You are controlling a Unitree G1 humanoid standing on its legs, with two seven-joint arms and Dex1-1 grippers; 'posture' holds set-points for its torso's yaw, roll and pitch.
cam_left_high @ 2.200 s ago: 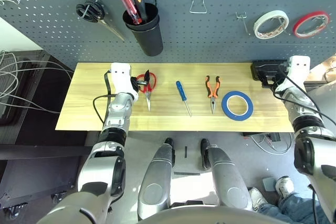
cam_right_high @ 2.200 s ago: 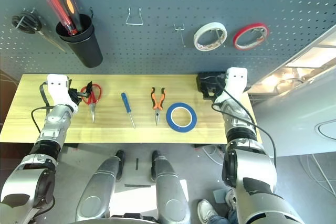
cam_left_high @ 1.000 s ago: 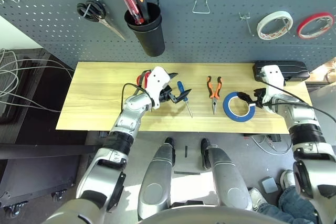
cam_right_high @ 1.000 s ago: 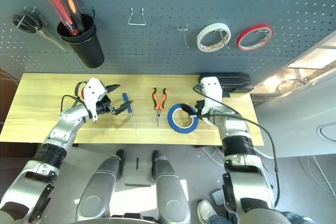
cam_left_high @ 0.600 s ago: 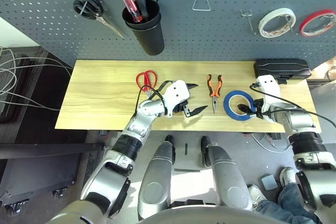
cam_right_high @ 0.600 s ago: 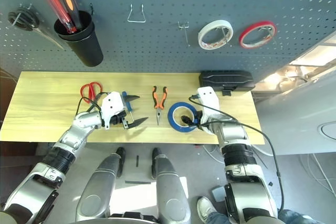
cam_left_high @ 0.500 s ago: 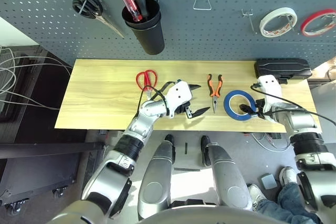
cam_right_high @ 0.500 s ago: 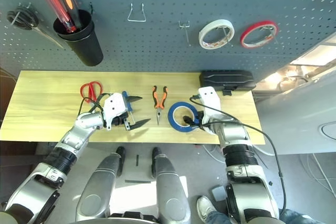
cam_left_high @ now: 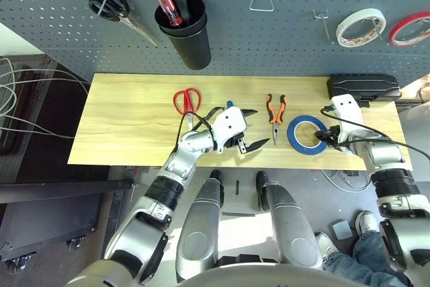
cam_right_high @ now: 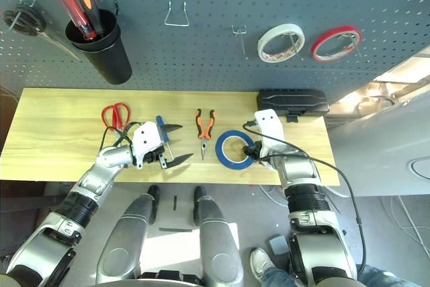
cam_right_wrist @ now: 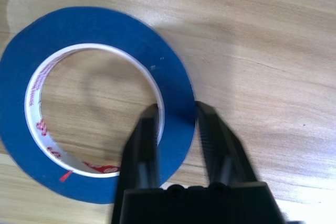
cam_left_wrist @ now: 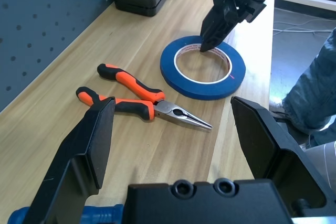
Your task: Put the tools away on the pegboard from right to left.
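Right gripper [cam_right_wrist: 176,109] straddling blue tape roll [cam_right_wrist: 94,103], pale wooden table [cam_left_high: 127,132]

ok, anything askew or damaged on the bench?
Nothing stands out. The red-handled scissors, orange-and-black needle-nose pliers and blue tape roll lie flat on the wooden table; the right gripper straddles the roll's band.
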